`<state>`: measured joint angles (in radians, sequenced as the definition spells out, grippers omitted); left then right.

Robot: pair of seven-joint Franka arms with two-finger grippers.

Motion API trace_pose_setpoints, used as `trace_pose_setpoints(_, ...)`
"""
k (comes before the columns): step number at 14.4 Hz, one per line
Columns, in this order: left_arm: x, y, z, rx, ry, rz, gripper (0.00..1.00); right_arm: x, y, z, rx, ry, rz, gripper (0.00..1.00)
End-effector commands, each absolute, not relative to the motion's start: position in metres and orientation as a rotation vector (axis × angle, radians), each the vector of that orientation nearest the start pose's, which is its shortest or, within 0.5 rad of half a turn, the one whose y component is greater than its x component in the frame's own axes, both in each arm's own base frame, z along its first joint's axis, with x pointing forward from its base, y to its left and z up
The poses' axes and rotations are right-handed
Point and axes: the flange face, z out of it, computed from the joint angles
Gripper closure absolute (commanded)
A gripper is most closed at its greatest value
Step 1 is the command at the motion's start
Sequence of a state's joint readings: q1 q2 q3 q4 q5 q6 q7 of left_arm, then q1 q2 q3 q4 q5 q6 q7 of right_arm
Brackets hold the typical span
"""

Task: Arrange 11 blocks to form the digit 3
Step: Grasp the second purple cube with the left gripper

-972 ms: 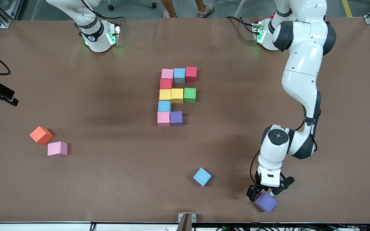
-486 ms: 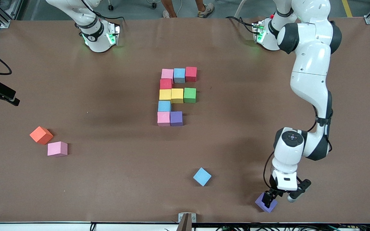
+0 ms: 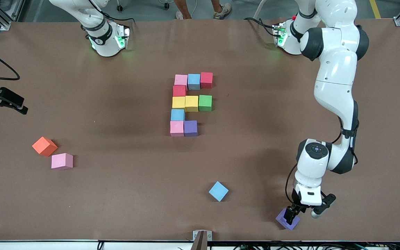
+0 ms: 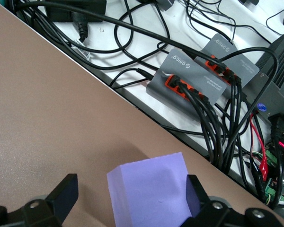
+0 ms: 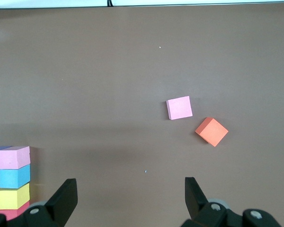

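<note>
A purple block [image 3: 286, 220] [image 4: 149, 191] lies near the table's front edge toward the left arm's end. My left gripper [image 3: 303, 212] [image 4: 131, 197] is open and low above it; one finger [image 4: 195, 198] is over the block and the other stands apart from it. The partly built digit 3 [image 3: 186, 103] lies mid-table, made of several touching blocks in pink, light blue, red, yellow, green and purple. Its end also shows in the right wrist view [image 5: 13, 176]. My right gripper [image 3: 6, 106] [image 5: 131, 197] hangs open and empty high over the right arm's end.
A loose light blue block [image 3: 218, 191] lies nearer the front camera than the figure. An orange cube [image 3: 44, 146] [image 5: 211, 131] and a pink block [image 3: 61, 161] [image 5: 179, 108] lie together toward the right arm's end. Cables and hubs [image 4: 194, 78] sit past the table edge.
My left gripper has shifted toward the left arm's end and now has one finger over the purple block and the other off to its side. The right gripper has drifted slightly toward the table's middle.
</note>
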<state>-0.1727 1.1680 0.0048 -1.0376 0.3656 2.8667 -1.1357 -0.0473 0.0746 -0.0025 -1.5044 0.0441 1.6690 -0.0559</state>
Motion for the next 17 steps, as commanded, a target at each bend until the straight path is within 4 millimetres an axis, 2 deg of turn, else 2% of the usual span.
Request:
trace_pose_setpoints(1, 0.801, -0.159, 0.189, -3.029, -1.045, -1.095, 0.18, 0.582, -0.029, 0.627, -3.112, -0.012, -0.141, 0.00)
trace_pose_setpoints(2, 0.801, -0.161, 0.189, -3.035, -1.087, -1.088, 0.35, 0.582, -0.029, 0.627, -3.111, -0.012, -0.139, 0.00)
trace_pose_setpoints(4, 0.801, -0.161, 0.190, -3.036, -1.103, -1.087, 0.63, 0.580, -0.031, 0.626, -3.111, -0.005, -0.130, 0.00)
trace_pose_setpoints(7, 0.801, -0.162, 0.194, -3.036, -1.111, -1.091, 0.94, 0.580, -0.034, 0.626, -3.122, -0.001, -0.124, 0.00)
trace_pose_setpoints(8, 0.801, -0.163, 0.195, -3.037, -1.112, -1.093, 1.00, 0.580, -0.034, 0.626, -3.123, -0.001, -0.129, 0.00)
trace_pose_setpoints(11, 0.803, -0.162, 0.202, -3.030, -1.159, -1.102, 1.00, 0.581, -0.034, 0.625, -3.123, 0.001, -0.131, 0.00)
trace_pose_setpoints(12, 0.804, -0.163, 0.213, -3.028, -1.183, -1.114, 1.00, 0.581, -0.034, 0.625, -3.123, 0.001, -0.129, 0.00)
trace_pose_setpoints(14, 0.808, -0.163, 0.248, -3.028, -1.242, -1.144, 1.00, 0.582, -0.034, 0.624, -3.123, 0.001, -0.126, 0.00)
trace_pose_setpoints(16, 0.809, -0.161, 0.265, -3.011, -1.265, -1.102, 1.00, 0.583, -0.035, 0.624, -3.123, 0.009, -0.131, 0.00)
trace_pose_setpoints(17, 0.809, -0.162, 0.267, -3.011, -1.268, -1.099, 1.00, 0.583, -0.034, 0.624, -3.123, 0.009, -0.134, 0.00)
